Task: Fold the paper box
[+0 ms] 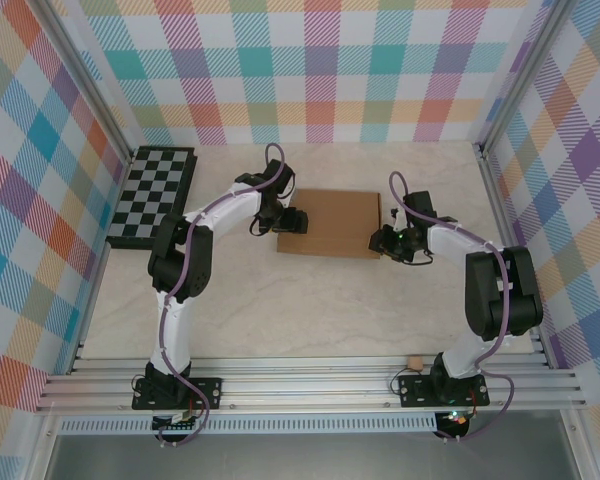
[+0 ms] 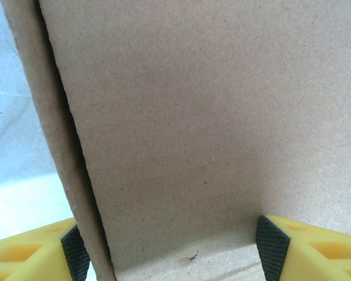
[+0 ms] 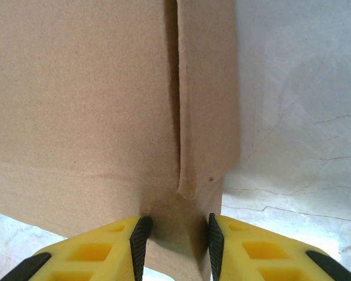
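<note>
Flanking the paper box [image 1: 328, 222]: left end effector [image 1: 292, 221]; right end effector [image 1: 381, 243]

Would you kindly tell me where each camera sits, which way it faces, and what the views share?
Top external: fixed above and behind the arm bases, looking down at the table; both arms show, left gripper and right gripper at opposite ends of the paper box.
Left wrist: on the left wrist, looking along its yellow fingers at the paper box close up.
Right wrist: on the right wrist, looking past its fingers at the paper box and table.
Shared: all three see the paper box.
</note>
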Robot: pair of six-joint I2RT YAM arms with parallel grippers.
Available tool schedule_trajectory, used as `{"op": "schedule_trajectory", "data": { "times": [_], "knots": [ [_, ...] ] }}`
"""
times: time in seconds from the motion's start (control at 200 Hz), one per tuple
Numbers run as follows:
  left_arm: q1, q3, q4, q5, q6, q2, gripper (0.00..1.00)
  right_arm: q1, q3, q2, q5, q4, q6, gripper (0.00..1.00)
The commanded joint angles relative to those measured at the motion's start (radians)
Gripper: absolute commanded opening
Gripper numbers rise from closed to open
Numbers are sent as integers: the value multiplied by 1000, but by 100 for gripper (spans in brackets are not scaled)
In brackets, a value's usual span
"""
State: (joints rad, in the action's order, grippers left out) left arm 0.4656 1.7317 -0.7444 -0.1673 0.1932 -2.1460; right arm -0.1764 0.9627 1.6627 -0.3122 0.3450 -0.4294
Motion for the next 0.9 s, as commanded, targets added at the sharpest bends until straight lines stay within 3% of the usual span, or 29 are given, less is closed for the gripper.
{"op": "schedule_trajectory", "data": {
  "times": [0.0, 0.295, 0.895],
  "knots": [
    [-15, -17, -81, 43, -18, -64, 75, -2, 32, -25, -31, 50, 8, 35],
    [-15, -20, -80, 45, -20, -61, 75, -1, 63, -11, 53, 91, 62, 37],
    [-15, -17, -73, 40, -15, -69, 75, -2, 23, -8, -17, 35, 38, 35]
  ]
}}
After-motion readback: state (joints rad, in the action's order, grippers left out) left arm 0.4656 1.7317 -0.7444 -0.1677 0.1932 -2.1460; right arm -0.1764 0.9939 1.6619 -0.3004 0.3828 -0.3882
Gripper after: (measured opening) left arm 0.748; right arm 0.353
